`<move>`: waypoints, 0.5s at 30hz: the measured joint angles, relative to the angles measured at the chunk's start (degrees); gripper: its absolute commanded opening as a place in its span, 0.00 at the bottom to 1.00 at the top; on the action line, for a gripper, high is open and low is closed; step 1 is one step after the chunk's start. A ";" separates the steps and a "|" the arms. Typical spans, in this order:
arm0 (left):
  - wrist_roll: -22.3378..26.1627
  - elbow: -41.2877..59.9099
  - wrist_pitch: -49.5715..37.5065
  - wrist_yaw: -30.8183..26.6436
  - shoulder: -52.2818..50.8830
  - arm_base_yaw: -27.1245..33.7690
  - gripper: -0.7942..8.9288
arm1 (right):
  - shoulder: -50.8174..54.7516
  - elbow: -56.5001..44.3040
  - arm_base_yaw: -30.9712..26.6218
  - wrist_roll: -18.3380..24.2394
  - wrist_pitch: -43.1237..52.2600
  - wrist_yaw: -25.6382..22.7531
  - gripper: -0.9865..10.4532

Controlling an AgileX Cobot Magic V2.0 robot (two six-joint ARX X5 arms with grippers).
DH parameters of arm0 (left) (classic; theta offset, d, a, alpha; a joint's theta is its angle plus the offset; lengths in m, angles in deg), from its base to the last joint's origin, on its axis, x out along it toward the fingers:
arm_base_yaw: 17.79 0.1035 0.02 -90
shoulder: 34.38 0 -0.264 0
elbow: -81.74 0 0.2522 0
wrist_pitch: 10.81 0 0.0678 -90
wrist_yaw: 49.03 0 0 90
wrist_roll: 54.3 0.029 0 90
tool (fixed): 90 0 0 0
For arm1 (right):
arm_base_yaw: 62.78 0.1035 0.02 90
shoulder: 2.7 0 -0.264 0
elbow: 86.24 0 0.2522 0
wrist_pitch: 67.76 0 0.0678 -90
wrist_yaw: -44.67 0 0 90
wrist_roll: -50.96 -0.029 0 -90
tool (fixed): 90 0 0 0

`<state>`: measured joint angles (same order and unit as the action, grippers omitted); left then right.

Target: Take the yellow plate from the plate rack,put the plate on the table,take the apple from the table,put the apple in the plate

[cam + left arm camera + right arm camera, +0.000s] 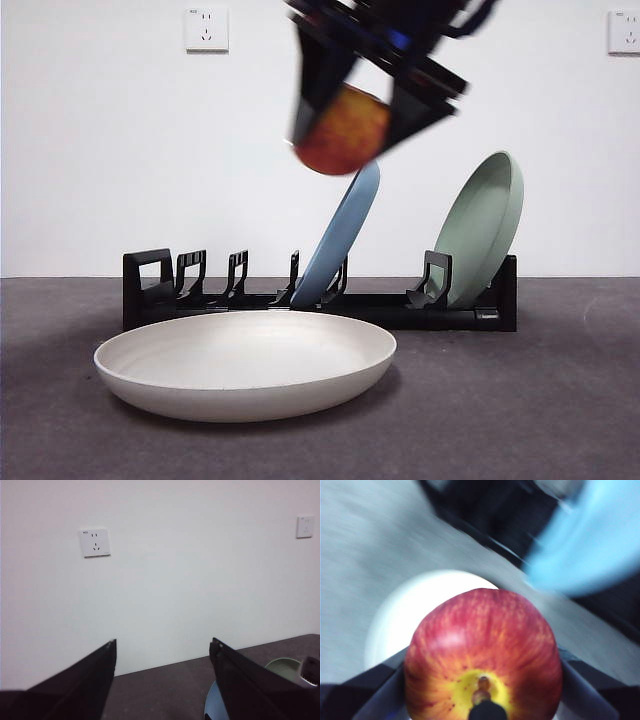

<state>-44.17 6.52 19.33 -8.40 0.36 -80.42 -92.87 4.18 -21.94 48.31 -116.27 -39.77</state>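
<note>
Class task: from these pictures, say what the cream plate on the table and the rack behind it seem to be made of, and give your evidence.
The yellow plate: probably matte plastic or melamine, though glazeless ceramic is possible; its cream surface shows no sharp glare. The plate rack: likely moulded black plastic, with thin uniform prongs and a dull sheen.

The right gripper [345, 125] hangs high in the air, tilted, its 2 black jaws clamped on the apple [343, 131]. The left gripper [162, 680] faces the wall, jaws spread apart.
</note>
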 measured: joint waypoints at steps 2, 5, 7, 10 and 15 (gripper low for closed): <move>0.02 0.00 0.83 0.02 0.00 0.00 0.40 | -2.19 2.14 2.14 -0.13 0.09 0.00 0.08; 0.15 0.00 1.79 0.00 0.00 0.00 0.40 | -6.71 3.48 4.37 -0.20 0.70 0.00 0.08; 0.17 0.00 2.51 0.02 0.00 0.00 0.40 | -9.99 3.48 5.53 -0.39 0.94 0.00 0.08; 0.20 0.00 3.08 0.00 0.00 0.00 0.40 | -15.08 3.48 6.78 -0.42 0.92 -0.02 0.08; 0.17 0.00 3.13 0.00 0.00 0.00 0.40 | -20.87 3.48 7.58 -0.48 0.81 -0.02 0.08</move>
<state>-43.99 6.52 22.45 -8.40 0.36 -80.42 -113.74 7.66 -14.36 47.82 -115.46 -39.79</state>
